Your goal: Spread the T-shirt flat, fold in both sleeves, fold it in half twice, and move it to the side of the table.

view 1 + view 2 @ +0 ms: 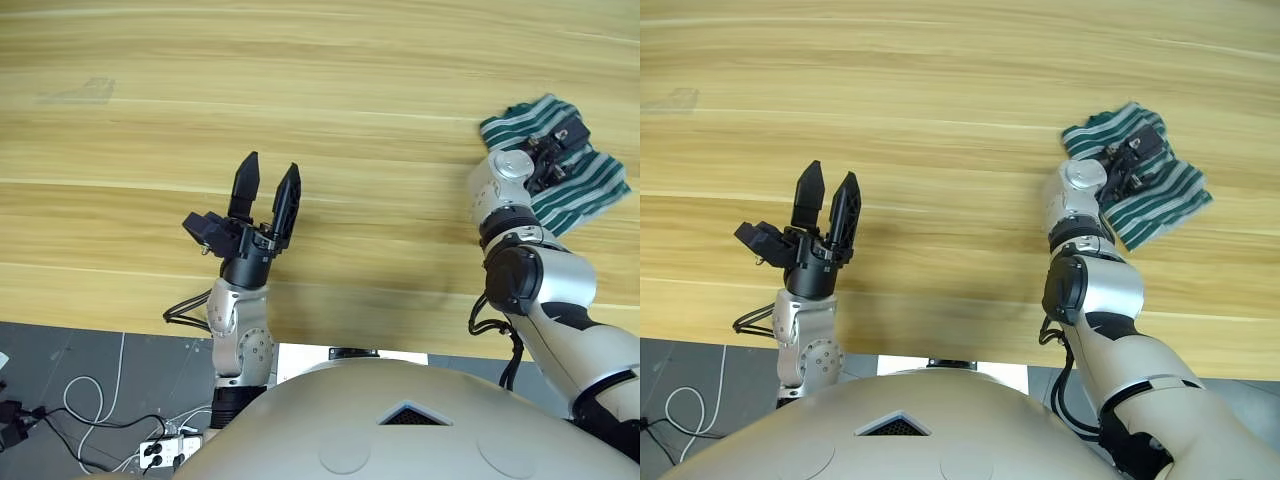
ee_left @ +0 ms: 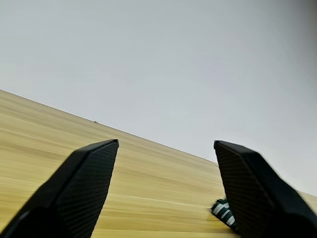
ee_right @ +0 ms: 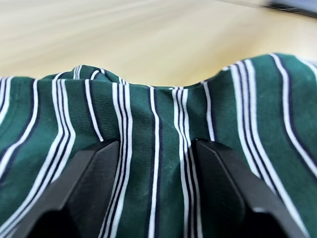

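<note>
Your right hand is down on the T-shirt, which lies as a small folded bundle of green cloth with white stripes at the far right of the desk, close to the right edge of the head views. In the right wrist view its 2 fingers stand parted with their tips sunk into the cloth, and a raised ridge of striped fabric sits between them. The fingers are not closed together on it.

Your left hand hangs over the near part of the desk on the left, well apart from the T-shirt. Its 2 fingers point away from the robot. They are spread and have hold of nothing, and bare wood shows between them.

Past the desk's near edge, at the lower left, you can see a power strip and loose cables on the grey floor.
</note>
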Action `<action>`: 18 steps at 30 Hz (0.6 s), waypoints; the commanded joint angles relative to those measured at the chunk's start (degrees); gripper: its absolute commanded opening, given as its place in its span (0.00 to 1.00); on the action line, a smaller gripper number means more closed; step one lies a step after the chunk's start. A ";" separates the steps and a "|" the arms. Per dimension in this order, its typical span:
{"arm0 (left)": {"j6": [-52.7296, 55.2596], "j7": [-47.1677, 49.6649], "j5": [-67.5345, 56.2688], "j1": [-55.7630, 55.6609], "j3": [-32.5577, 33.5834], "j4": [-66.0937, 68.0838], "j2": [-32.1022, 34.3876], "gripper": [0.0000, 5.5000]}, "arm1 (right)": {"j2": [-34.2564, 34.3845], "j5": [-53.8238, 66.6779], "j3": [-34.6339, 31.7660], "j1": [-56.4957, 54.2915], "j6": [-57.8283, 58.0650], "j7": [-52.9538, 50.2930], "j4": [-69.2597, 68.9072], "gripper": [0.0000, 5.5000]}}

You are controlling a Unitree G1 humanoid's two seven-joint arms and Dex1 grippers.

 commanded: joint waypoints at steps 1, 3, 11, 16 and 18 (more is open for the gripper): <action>-0.70 0.73 -0.46 3.01 1.21 -1.39 -0.37 0.65 | -2.83 4.25 -5.58 -0.99 -1.07 -4.60 1.76 0.51; -0.74 0.85 -0.38 3.76 1.70 -1.19 -0.58 0.65 | -4.62 5.07 -7.50 -1.27 -2.05 -5.87 1.89 0.51; -1.31 1.26 -0.21 3.08 3.24 0.86 -1.79 0.65 | -5.94 6.21 -10.83 -3.37 -5.24 -5.36 1.82 0.51; -1.47 0.39 -0.03 1.29 3.02 4.03 -2.62 0.65 | -6.59 -1.90 -3.77 -4.64 -17.89 -1.33 -3.35 0.51; -1.26 0.30 0.23 0.01 3.07 5.43 -2.68 0.65 | -6.49 -7.03 1.23 -3.62 -23.01 1.50 -8.52 0.51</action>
